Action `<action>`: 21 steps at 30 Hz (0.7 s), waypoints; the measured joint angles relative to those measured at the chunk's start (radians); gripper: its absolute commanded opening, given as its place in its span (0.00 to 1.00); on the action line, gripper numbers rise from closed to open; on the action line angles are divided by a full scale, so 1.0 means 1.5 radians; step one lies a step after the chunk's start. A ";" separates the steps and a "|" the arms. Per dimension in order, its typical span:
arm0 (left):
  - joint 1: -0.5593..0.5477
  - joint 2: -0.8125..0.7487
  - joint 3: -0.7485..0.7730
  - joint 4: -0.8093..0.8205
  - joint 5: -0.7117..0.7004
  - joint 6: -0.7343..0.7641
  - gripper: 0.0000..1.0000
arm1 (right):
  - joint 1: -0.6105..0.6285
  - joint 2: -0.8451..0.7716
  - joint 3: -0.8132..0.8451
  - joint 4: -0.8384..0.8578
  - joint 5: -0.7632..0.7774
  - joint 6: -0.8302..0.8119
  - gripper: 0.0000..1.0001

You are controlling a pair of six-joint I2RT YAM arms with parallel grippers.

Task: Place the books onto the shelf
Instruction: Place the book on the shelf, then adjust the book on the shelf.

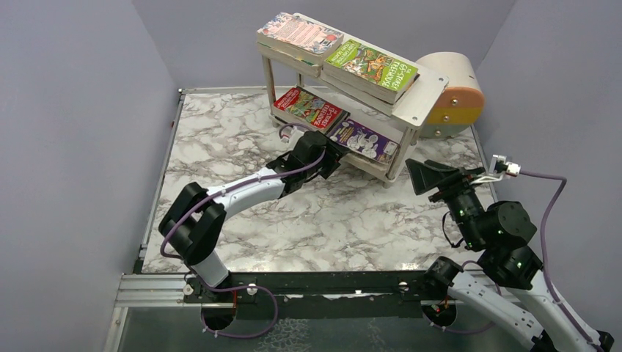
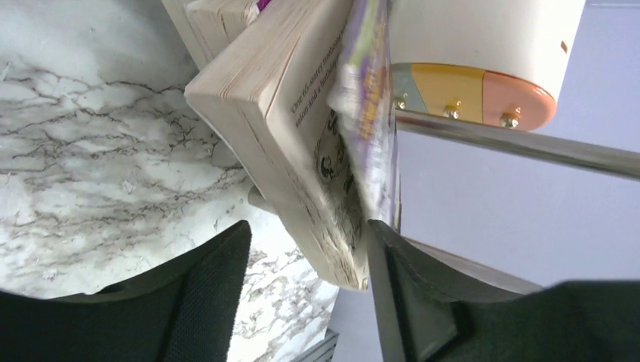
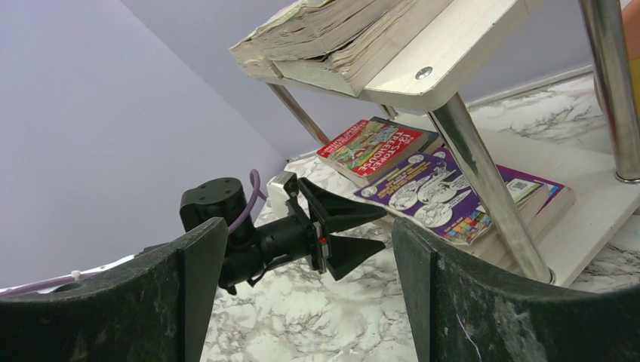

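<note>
The books (image 1: 301, 31) are lying flat on the shelf (image 1: 424, 101), two piles per tier; none is showing on the desk (image 1: 293, 227), so the task is looking nearly done. A green cover (image 1: 372, 67) is reading "65-Storey Treehouse". The left jaws are standing apart at the purple book (image 1: 363, 139); the right jaws are hanging apart, empty.

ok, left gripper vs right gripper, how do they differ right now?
The left gripper is at the lower board of the shelf; the right gripper hangs apart from it, over the table. Left jaws stand either side of a corner of the purple book; right jaws have nothing between them. Shared: both open, neither gripping a book.
</note>
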 measured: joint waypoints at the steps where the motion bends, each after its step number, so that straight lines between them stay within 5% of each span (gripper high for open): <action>1: 0.000 -0.008 -0.007 0.000 0.004 0.000 0.47 | 0.000 0.002 0.000 0.001 -0.001 0.000 0.79; 13: -0.007 -0.110 -0.043 -0.028 0.019 0.015 0.54 | 0.000 0.027 -0.004 0.023 -0.016 0.000 0.79; 14: -0.007 -0.108 -0.039 -0.030 0.019 0.017 0.59 | 0.000 0.029 -0.004 0.024 -0.017 0.000 0.79; 17: -0.008 -0.086 -0.022 -0.031 0.026 0.023 0.98 | 0.000 0.036 -0.004 0.029 -0.019 0.000 0.79; 21: -0.009 -0.046 -0.008 -0.031 0.048 0.023 0.99 | 0.000 0.042 -0.004 0.031 -0.019 0.000 0.79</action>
